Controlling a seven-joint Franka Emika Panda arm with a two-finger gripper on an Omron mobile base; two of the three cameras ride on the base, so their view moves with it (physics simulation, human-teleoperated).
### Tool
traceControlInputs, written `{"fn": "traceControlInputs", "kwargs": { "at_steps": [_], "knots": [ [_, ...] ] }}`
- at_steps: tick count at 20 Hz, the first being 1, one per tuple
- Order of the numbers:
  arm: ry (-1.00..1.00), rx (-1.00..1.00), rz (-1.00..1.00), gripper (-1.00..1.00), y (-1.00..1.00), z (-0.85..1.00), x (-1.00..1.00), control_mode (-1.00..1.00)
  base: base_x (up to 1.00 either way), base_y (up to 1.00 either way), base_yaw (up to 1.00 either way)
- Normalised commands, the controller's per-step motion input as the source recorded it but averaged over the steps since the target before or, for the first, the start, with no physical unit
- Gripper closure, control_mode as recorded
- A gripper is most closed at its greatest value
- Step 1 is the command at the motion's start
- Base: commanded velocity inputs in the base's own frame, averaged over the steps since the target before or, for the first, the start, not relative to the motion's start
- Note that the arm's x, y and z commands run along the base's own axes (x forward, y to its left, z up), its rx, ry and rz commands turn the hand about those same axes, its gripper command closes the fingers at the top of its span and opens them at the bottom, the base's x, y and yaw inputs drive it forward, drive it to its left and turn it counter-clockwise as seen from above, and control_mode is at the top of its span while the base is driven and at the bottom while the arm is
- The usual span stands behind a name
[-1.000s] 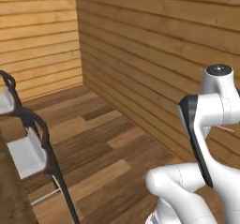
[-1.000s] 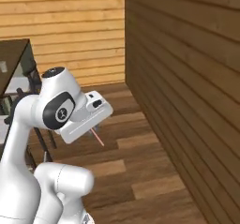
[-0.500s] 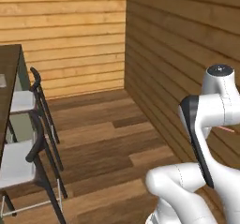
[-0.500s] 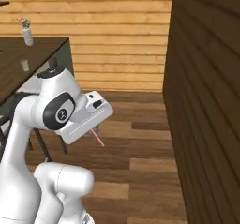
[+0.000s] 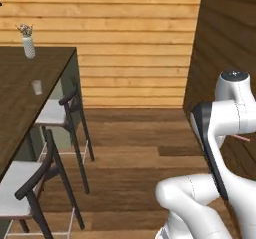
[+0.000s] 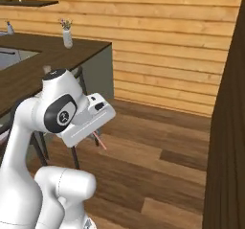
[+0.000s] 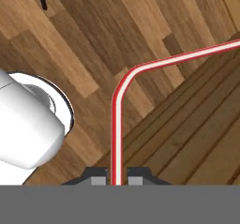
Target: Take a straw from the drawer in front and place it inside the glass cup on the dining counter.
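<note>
No readable text, label, brand, number or sign on anything.

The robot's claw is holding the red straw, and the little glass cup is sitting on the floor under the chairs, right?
Not quite. The claw does hold the straw, as the hand view shows. But the glass cup stands on top of the dining counter, not on the floor; the left base view shows it.

Base pair rearward — shared dining counter [image 5: 30,113]
</note>
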Motion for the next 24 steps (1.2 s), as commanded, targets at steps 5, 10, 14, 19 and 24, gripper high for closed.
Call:
{"fn": "traceControlInputs", "kwargs": {
  "at_steps": [5, 10, 14, 19, 24],
  "knots": [
    [0.0, 0.0, 0.0, 1.0, 0.0, 0.0, 0.0, 1.0, 0.98, -0.59, 0.5],
    [0.0, 0.0, 0.0, 1.0, 0.0, 0.0, 0.0, 1.0, 0.96, -0.64, 0.48],
    [0.0, 0.0, 0.0, 1.0, 0.0, 0.0, 0.0, 1.0, 0.95, -0.64, 0.48],
    [0.0, 0.0, 0.0, 1.0, 0.0, 0.0, 0.0, 1.0, 0.95, -0.63, 0.48],
    [0.0, 0.0, 0.0, 1.0, 0.0, 0.0, 0.0, 1.0, 0.97, -0.62, 0.48]
  ]
}}
